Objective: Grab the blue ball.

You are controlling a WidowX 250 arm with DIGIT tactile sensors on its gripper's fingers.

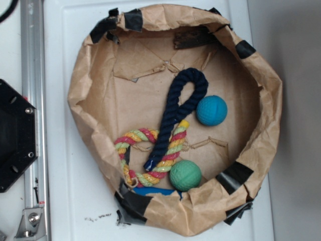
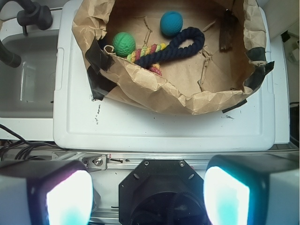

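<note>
hand (image 2: pixel 147 197): wide open, empty, back over the counter (image 2: pixel 164 126) edge, well apart from the bin | blue ball (image 1: pixel 211 110): on the floor of the paper bin (image 1: pixel 80 90), just beside the navy rope (image 1: pixel 178 108) loop | green ball (image 1: pixel 185 175): near bin wall, touching the striped rope (image 1: pixel 145 155)

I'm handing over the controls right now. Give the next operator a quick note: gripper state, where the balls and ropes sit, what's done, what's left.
Gripper: open, empty, pulled back outside the paper basket.
Blue ball: on the basket floor, beside the dark blue rope loop, apparently touching it.
Green ball: near the basket wall, against the multicolored rope; not the target.
Done: nothing grabbed.
Left: reach in over the rim, close on the blue ball.
</note>
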